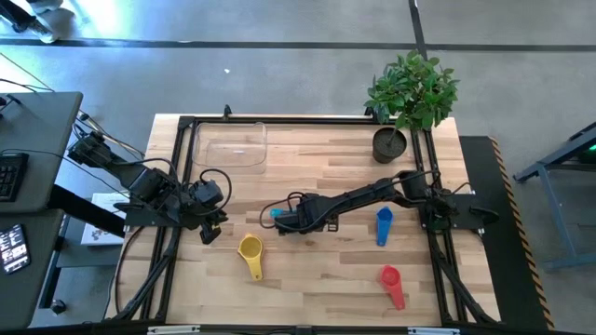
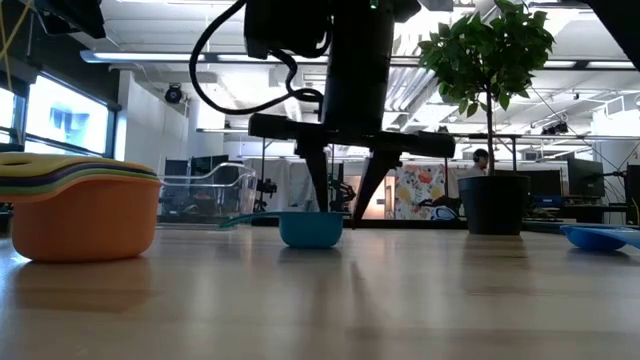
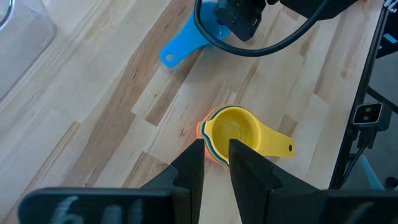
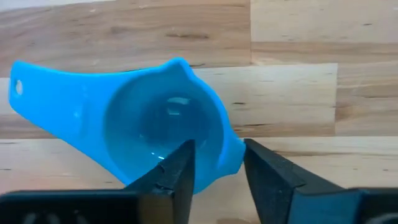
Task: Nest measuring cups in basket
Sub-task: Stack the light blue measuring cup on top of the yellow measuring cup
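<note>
While four cups [image 1: 250, 247] nest, three lie loose.

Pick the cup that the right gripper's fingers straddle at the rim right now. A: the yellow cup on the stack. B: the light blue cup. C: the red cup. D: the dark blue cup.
B: in the right wrist view the right gripper has one finger inside the bowl of the light blue cup and the other outside its rim, with the cup resting on the table.
</note>
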